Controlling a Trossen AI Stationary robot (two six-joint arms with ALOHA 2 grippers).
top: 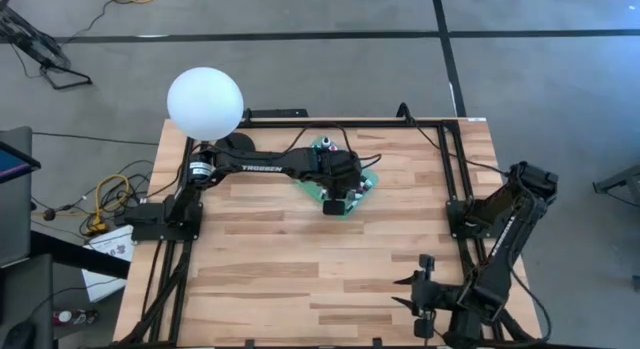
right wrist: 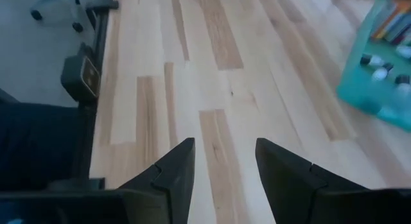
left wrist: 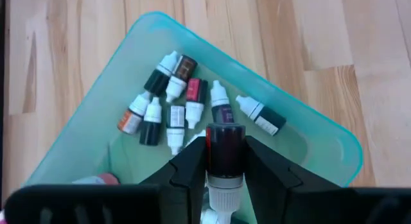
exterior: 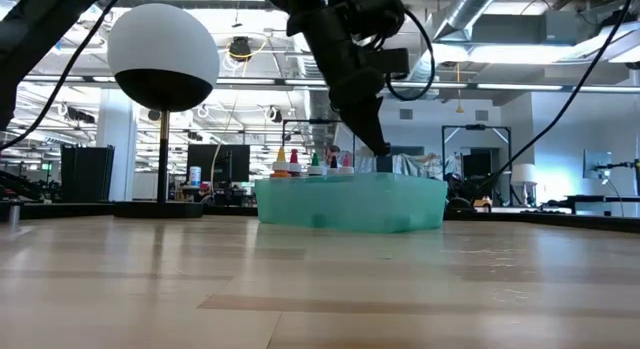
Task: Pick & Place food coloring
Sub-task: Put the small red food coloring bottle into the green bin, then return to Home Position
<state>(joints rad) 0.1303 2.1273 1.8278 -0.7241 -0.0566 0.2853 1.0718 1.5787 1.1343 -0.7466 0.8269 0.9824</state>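
Food coloring bottle (left wrist: 224,150) in left gripper (left wrist: 224,161), above tray (left wrist: 96,115); wood table (top: 300,279).

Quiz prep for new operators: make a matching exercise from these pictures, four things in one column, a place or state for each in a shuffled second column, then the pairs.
Things:
1. left gripper
2. right gripper
3. translucent green square tray
4. white globe lamp on a black base

Places or states:
A. over bare wood at the table's near right corner, jaws open
B. at the table's far left corner
C. holds loose small bottles
D. above the tray, jaws shut on a dark red food coloring bottle

Pairs: 1-D, 2-A, 3-C, 4-B
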